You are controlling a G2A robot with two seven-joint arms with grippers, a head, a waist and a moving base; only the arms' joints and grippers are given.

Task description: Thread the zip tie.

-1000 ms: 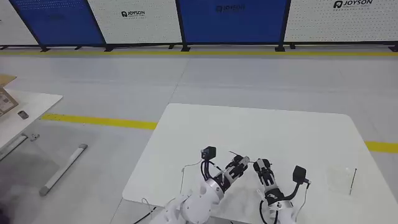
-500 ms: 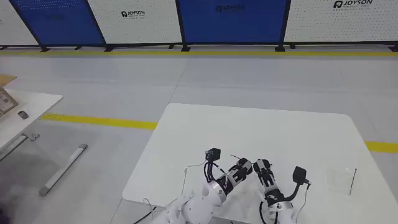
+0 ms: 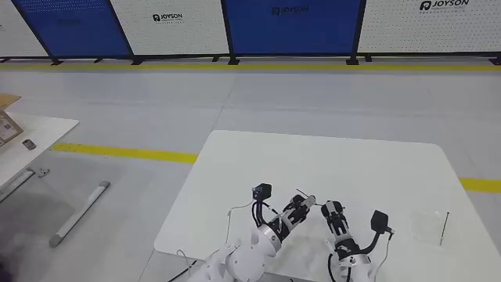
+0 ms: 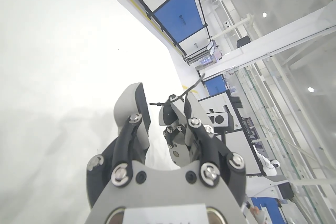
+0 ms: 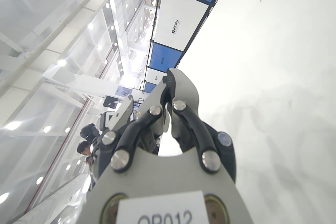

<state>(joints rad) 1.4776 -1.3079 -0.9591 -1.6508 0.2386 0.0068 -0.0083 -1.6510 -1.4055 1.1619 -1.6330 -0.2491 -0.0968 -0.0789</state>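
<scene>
A thin black zip tie is pinched in my right gripper, which the left wrist view shows shut, with both ends of the tie sticking out. My left gripper is open, and its fingers straddle the right gripper's tip and the tie without clamping either. In the right wrist view my right gripper has its pads pressed together. From above, the left gripper and right gripper meet tip to tip over the middle of the white table. There the zip tie shows as a short dark line.
Another black zip tie lies by a clear sheet at the table's right front. Blue and white panels stand far behind, across the floor.
The left arm slid slightly toward the right gripper and then came back to where it was. The right gripper stays shut on the zip tie, almost still.
</scene>
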